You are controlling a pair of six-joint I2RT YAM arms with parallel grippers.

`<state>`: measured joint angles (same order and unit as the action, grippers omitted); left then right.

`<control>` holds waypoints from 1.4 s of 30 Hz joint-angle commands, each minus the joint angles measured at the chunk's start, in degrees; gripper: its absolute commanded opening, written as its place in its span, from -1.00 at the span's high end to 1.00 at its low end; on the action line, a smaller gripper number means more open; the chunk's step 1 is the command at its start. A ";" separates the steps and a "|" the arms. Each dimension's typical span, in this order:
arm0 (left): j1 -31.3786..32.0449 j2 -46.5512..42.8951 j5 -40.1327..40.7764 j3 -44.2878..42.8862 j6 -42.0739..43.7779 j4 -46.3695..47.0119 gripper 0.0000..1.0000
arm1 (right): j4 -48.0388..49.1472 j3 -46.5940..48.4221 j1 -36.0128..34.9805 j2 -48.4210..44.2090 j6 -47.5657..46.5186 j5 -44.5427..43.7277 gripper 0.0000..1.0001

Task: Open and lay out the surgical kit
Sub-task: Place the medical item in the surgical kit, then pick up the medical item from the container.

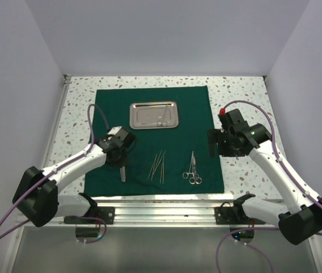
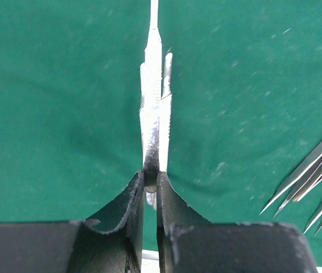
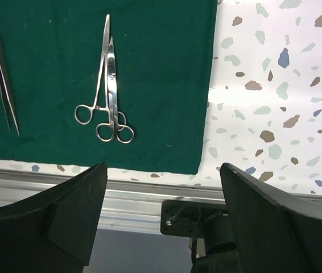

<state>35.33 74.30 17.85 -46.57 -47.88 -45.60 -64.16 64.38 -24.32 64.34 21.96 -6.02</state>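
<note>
The dark green cloth [image 1: 149,102] lies spread flat on the table. The steel tray [image 1: 141,114] sits on its far middle with a small ring-handled instrument [image 1: 161,122] inside. My left gripper [image 1: 121,158] is low over the cloth's near left, shut on a silver scalpel handle. In the left wrist view the scalpel handle runs straight out from the closed fingers [image 2: 132,199] along the cloth. Slender tweezers [image 1: 158,165] and ring-handled scissors [image 1: 193,169] lie on the near cloth. My right gripper [image 1: 214,143] is open and empty above the cloth's right edge; the scissors [image 3: 108,85] show in its view.
The speckled tabletop [image 1: 240,102] surrounds the cloth, with white walls on three sides. A metal rail [image 1: 161,205] and the arm bases run along the near edge. Tweezers [image 2: 314,182] lie close to the right of my left gripper.
</note>
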 commanded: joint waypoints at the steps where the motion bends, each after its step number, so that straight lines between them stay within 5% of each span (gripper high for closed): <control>1: 0.53 -4.77 0.88 2.96 -5.64 -1.68 1.00 | 1.23 0.22 0.15 -1.67 -1.30 1.36 -0.69; 11: 2.11 -8.12 -2.99 8.51 -6.97 0.78 1.00 | 3.43 4.26 0.23 2.81 0.90 2.77 -0.68; 15: 2.11 -6.20 -2.65 6.59 -5.04 0.96 0.02 | 4.57 7.25 0.23 6.15 2.30 3.56 -0.68; 21: 1.85 2.22 2.19 -9.13 2.59 -1.76 -0.57 | 5.10 8.13 0.15 7.82 3.09 2.77 -0.67; 34: -6.94 38.44 -0.97 -52.37 20.10 0.18 -0.36 | 3.60 5.05 0.23 3.16 7.57 0.22 -0.68; 42: -8.17 49.95 -5.02 -65.10 23.53 2.20 -0.38 | 8.43 21.29 0.15 19.84 6.70 1.98 -0.67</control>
<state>27.79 120.31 14.70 -103.57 -27.73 -44.58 -59.92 79.24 -24.32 79.15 28.69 -4.84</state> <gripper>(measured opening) 0.704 0.836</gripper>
